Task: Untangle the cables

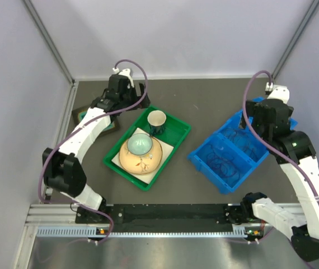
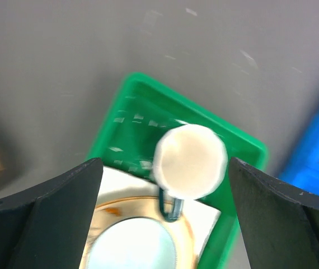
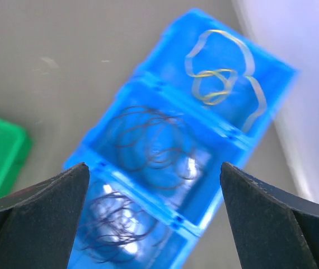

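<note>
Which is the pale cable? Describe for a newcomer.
Find the blue bin right of the green tray. Its end compartment farthest from the tray holds the pale cable. It alone is light and yellowish; the dark cables fill the other two.

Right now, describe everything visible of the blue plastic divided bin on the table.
The blue plastic bin is a glossy, rectangular tray, set diagonally and flat on the dark grey table. Walls split it into three compartments in a row: pale yellowish loops in one end, a dark brown coil in the middle, a purple coil at the other.
</note>
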`<action>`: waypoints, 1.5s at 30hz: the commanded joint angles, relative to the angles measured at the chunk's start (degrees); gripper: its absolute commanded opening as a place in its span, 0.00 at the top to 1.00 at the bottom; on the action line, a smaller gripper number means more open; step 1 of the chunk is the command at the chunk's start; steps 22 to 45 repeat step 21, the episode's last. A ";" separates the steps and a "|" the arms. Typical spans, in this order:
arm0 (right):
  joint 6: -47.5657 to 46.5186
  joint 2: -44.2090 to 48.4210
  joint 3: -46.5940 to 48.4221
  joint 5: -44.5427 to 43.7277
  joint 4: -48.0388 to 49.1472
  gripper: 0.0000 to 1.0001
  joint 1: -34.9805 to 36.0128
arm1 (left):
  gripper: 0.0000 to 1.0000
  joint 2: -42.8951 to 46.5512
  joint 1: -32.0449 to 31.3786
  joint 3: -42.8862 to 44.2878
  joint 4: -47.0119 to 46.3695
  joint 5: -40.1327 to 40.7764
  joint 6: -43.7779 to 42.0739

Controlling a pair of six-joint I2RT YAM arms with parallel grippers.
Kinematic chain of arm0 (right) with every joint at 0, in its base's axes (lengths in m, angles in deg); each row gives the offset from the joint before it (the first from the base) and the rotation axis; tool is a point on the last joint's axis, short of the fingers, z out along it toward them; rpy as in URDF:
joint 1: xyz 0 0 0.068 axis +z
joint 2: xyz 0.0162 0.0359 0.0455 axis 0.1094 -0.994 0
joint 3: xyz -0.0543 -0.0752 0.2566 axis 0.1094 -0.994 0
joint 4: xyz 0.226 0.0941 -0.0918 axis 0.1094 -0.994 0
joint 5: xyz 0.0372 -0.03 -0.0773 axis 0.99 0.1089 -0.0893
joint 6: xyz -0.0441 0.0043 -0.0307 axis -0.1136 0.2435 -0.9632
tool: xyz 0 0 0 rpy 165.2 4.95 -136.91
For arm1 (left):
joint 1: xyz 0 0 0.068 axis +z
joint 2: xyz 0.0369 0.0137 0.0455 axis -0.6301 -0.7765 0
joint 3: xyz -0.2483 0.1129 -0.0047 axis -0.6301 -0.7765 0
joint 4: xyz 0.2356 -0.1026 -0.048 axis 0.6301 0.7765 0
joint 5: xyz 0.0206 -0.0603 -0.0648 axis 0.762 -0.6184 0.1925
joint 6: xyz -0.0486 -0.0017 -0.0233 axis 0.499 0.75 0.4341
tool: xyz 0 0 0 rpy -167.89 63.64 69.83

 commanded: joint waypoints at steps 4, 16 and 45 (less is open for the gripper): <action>-1.07 -2.97 4.21 -5.94 -6.00 0.01 0.53 | 0.01 6.52 1.18 -0.27 6.17 24.86 -2.05; -1.24 -1.21 0.26 -1.37 -2.39 0.01 0.44 | 0.01 11.17 2.24 -2.72 7.76 29.62 -0.55; -1.33 -1.47 -0.01 -1.36 -2.04 0.01 0.44 | 0.01 10.82 2.32 -2.81 8.21 29.19 0.33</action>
